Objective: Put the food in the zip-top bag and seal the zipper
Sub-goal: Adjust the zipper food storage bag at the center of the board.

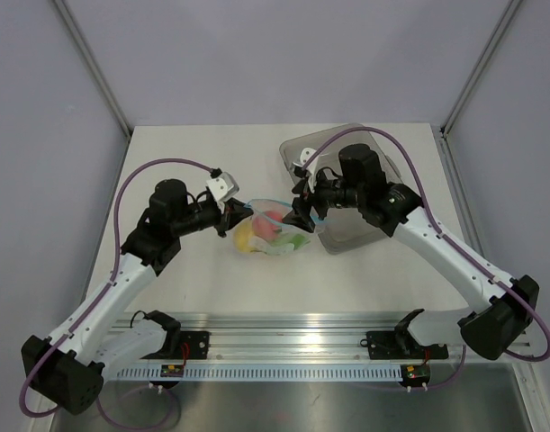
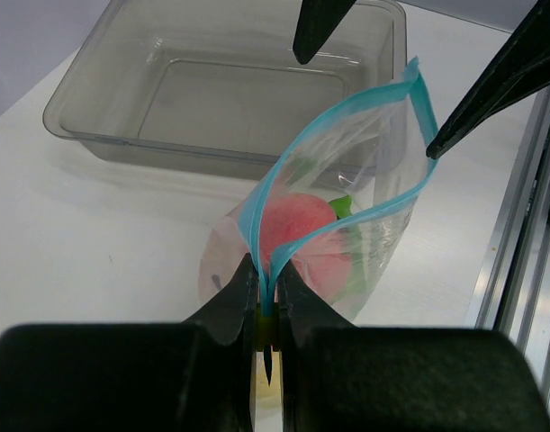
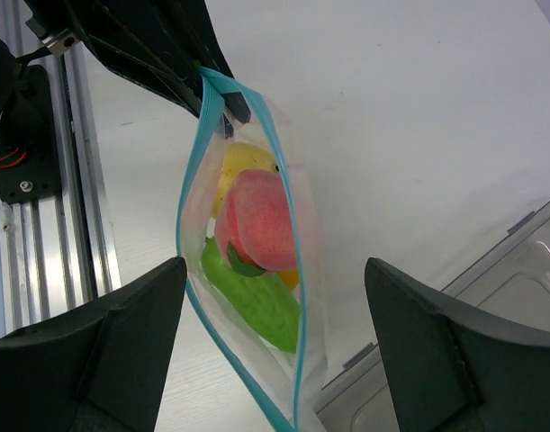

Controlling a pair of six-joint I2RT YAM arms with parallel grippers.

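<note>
The clear zip-top bag (image 1: 273,232) stands at the table's middle with its mouth open and the light blue zipper (image 3: 183,261) gaping. Inside lie the food pieces: a red-pink one (image 3: 264,220), a yellow one (image 3: 238,160), an elongated green one (image 3: 255,306) and a bit of the orange one (image 3: 290,278). My left gripper (image 2: 267,286) is shut on the zipper's (image 2: 345,112) left end. My right gripper (image 3: 275,297) is open, its fingers (image 3: 130,315) on either side of the bag's right end without touching it.
A grey translucent tray (image 1: 369,175) sits at the back right, partly under my right arm; it also shows in the left wrist view (image 2: 229,81). The aluminium rail (image 1: 284,337) runs along the near edge.
</note>
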